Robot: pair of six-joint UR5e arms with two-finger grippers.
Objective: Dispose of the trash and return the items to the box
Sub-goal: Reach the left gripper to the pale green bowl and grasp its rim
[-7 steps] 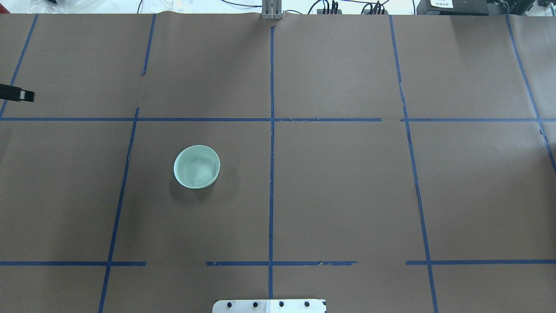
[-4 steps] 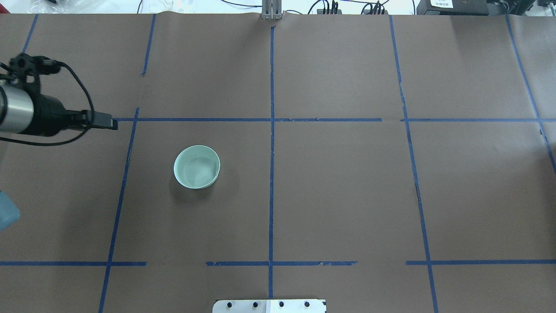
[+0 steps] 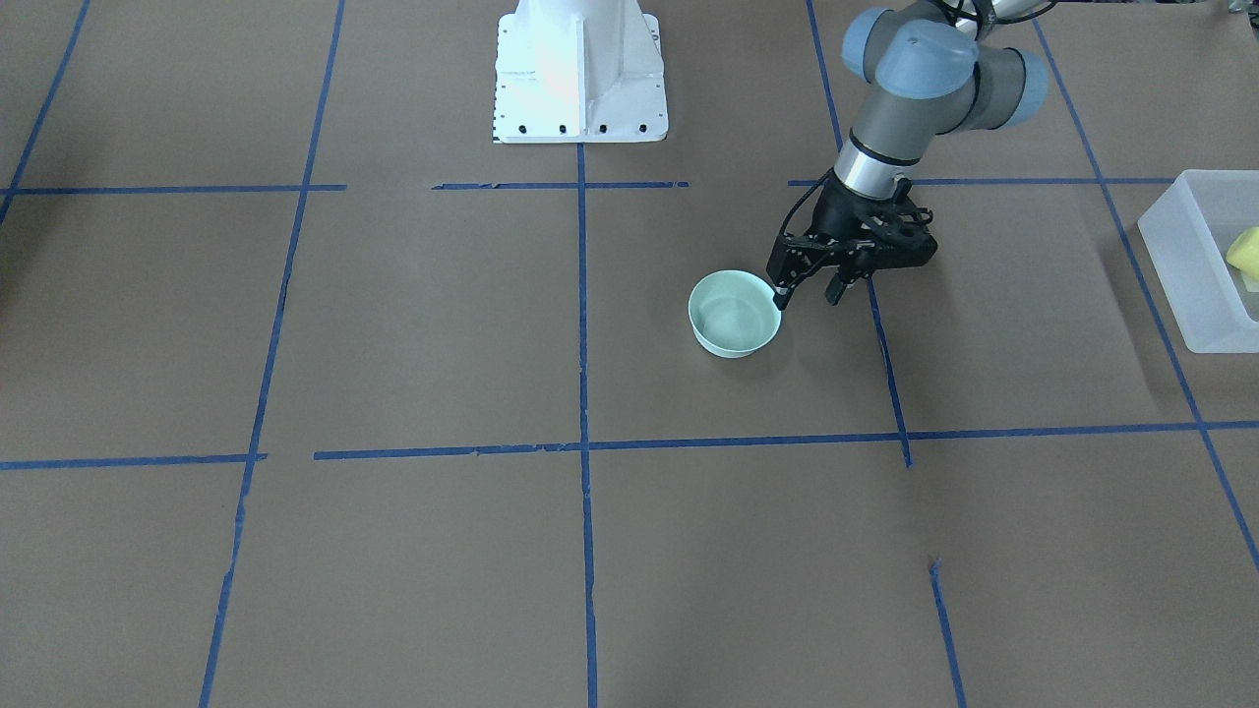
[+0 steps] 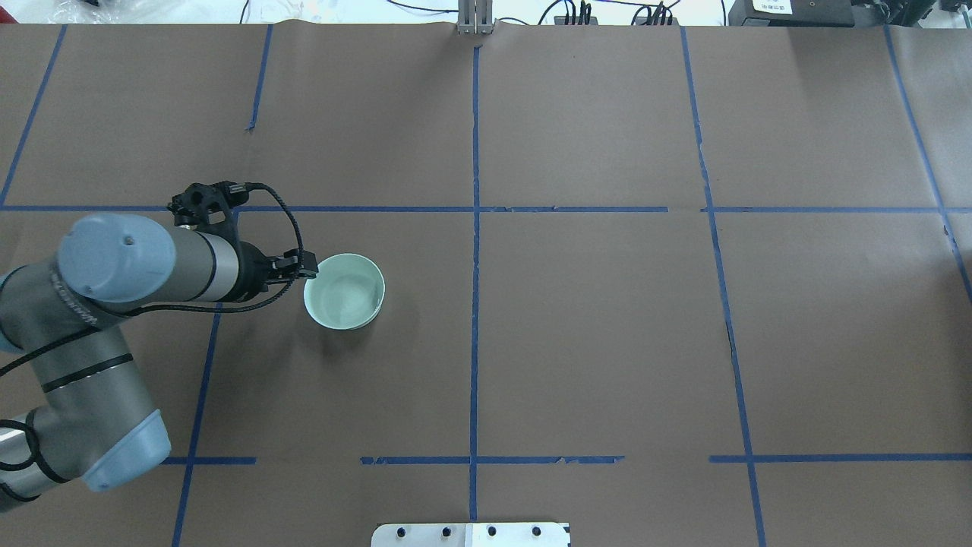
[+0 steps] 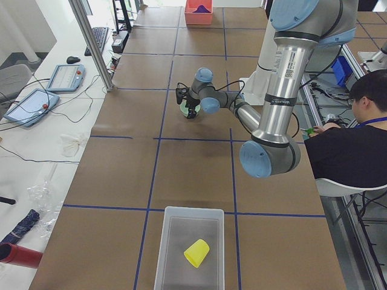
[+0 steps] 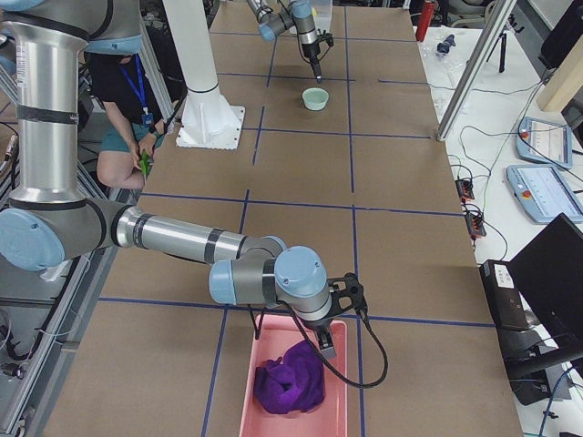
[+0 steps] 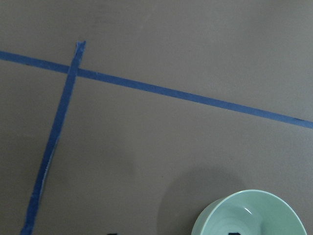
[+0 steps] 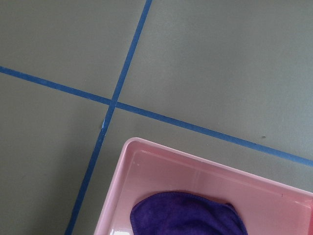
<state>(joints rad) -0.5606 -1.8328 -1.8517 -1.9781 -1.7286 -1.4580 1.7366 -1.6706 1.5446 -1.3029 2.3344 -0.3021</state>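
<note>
The mint-green bowl (image 3: pixel 733 317) stands upright on the brown table, a little right of centre in the front view. It is the one item not yet in the box (image 3: pixel 1175 280), which sits well apart at the right edge of that view, with the yellow cup (image 3: pixel 1244 254) lying inside it. The left gripper (image 3: pixel 808 293) hangs at the bowl's right rim with its jaws spread: one fingertip is just at the rim, the other outside, over the table. At the bottom edge of the left wrist view a dark tip seems to show inside the bowl, so I judge that the wall is between the fingers, though this is not sure. The step in hand is to grasp the bowl by its wall. To do it well, go down until the pads cover enough wall, close gently so the smooth bowl does not tip, then lift straight. The right gripper (image 6: pixel 321 344) hangs over the pink tray (image 6: pixel 339 382) with the purple cloth (image 6: pixel 290 382); whether its jaws are spread, I cannot tell.
</note>
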